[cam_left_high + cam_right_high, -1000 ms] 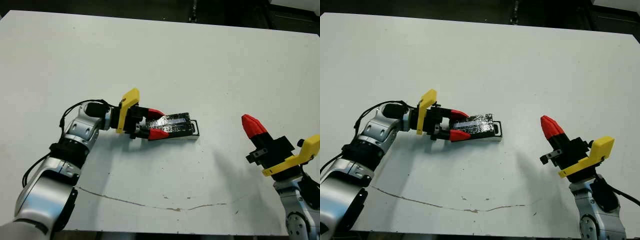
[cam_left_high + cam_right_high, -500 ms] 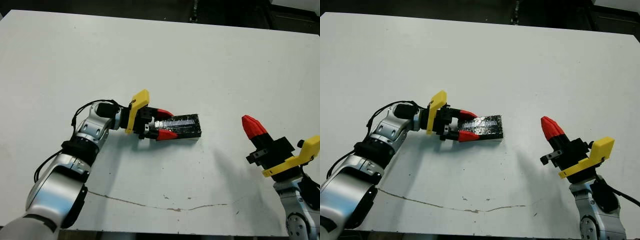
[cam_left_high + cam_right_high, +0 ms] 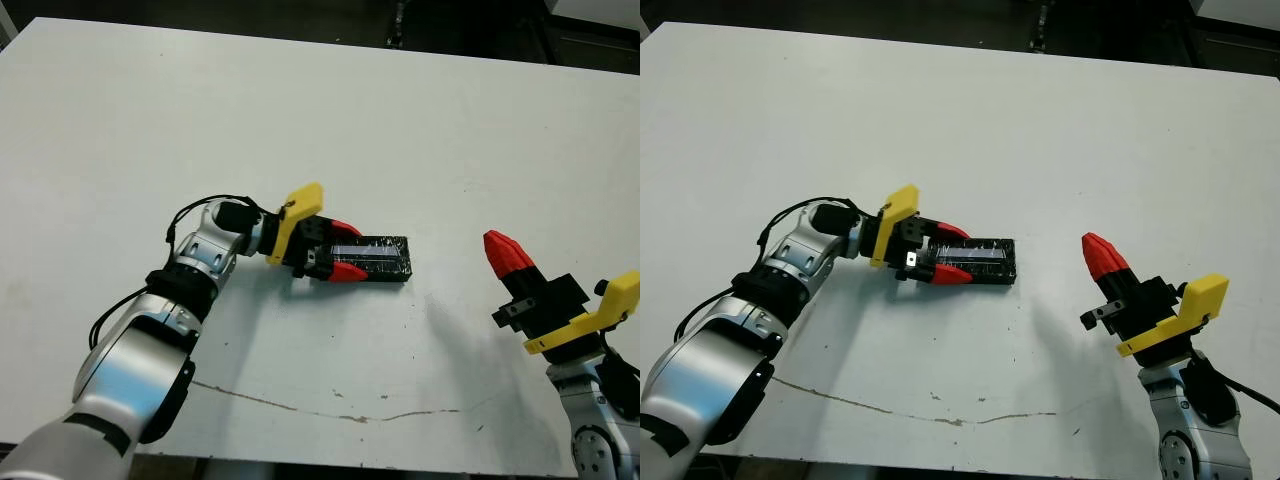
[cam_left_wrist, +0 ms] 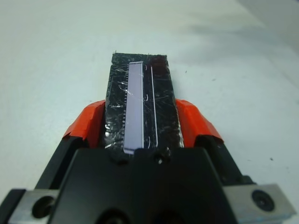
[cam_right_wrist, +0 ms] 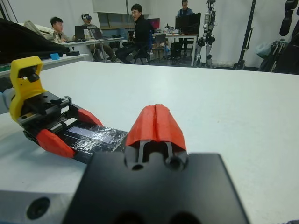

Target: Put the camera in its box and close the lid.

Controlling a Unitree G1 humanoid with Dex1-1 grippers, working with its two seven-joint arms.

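Lid (image 3: 377, 256) seated flat over the box, gripped at its near end by the left gripper (image 3: 338, 251). A second ago the lid sat askew, with a strip of the box's black rim showing past its far end; half a second ago that rim had vanished under the lid. Now lid and box form one black block on the table (image 3: 420, 130), lying somewhat further to the robot's right than before. The wrist view shows the red fingers (image 4: 88, 125) pressed against both long sides of the lid, its pale stripe running straight away from the gripper body. Box and camera are hidden beneath the lid; the camera is judged to be inside, though this cannot be confirmed. The right gripper (image 3: 507, 253) hangs well apart to the right, its fingers pressed together on nothing, unmoved over the second. Judged from this, the closing step appears essentially done: what remains is for the left fingers to release and draw back without dragging the lid askew.
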